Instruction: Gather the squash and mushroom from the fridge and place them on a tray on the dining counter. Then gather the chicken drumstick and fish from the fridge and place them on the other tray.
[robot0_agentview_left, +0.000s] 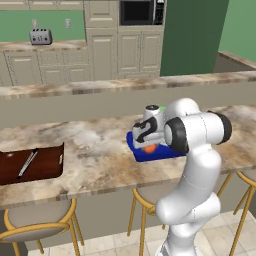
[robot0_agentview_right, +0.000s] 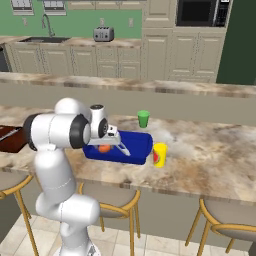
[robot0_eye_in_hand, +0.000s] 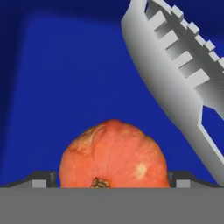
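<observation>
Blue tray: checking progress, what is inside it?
Inside the blue tray lie an orange squash and a pair of grey tongs; the arm hides the tray's left part.

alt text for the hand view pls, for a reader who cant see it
An orange squash sits on the floor of a bright blue tray, close to the camera between the open gripper's fingertips. A grey serrated utensil lies diagonally across the upper right of the tray.

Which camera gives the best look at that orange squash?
The hand view: the squash fills the lower middle, lying on the blue tray, stem end and mottled skin plain. Both base views show just a small orange patch on the tray, partly behind the arm.
</observation>
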